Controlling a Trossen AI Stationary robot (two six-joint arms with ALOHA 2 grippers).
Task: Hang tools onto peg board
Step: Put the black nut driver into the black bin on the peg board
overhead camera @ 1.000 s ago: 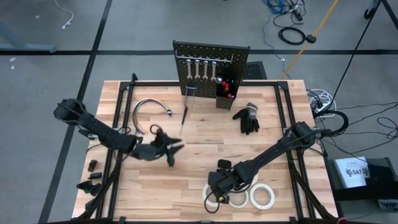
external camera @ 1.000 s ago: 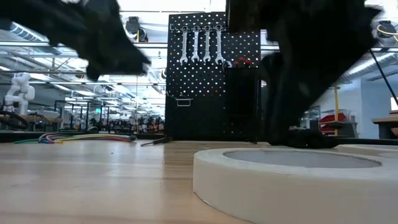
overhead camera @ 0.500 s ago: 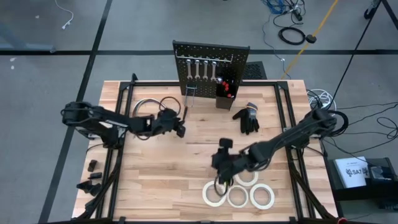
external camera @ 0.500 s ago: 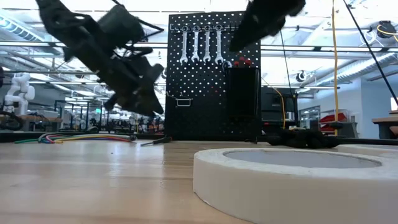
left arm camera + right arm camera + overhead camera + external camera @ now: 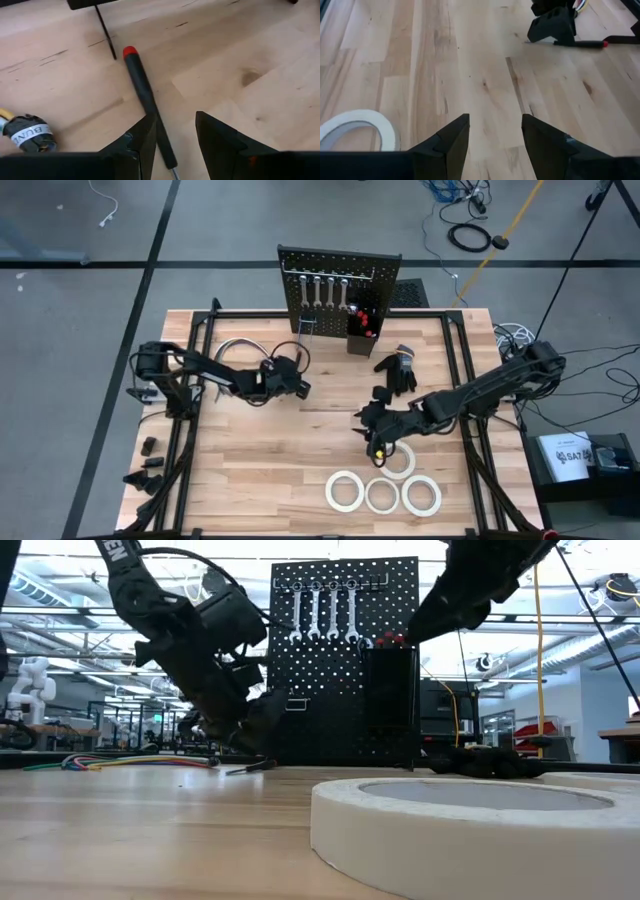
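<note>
A thin screwdriver [image 5: 142, 90] with a black handle and a red cap lies flat on the wooden table in front of the peg board [image 5: 338, 285]. My left gripper [image 5: 175, 116] is open and low over it, one finger on each side of the handle; whether they touch it I cannot tell. My right gripper [image 5: 495, 117] is open and empty above the table [image 5: 300, 460], just beyond the white tape rolls [image 5: 382, 496]. Silver wrenches [image 5: 325, 290] hang on the board's hooks.
A black glove [image 5: 398, 370] lies right of the board's bin [image 5: 360, 325], which holds red-handled tools. A curved bundle of coloured wires lies behind my left arm. One tape roll [image 5: 470, 830] is close to the low camera. Bare wood lies between the two grippers.
My left gripper has swung toward the table's far edge and a little right, sinking and tipping until it is over the screwdriver. My right gripper has risen from the tape rolls and drawn toward the far edge, holding nothing. The rolls and the screwdriver have stayed put.
</note>
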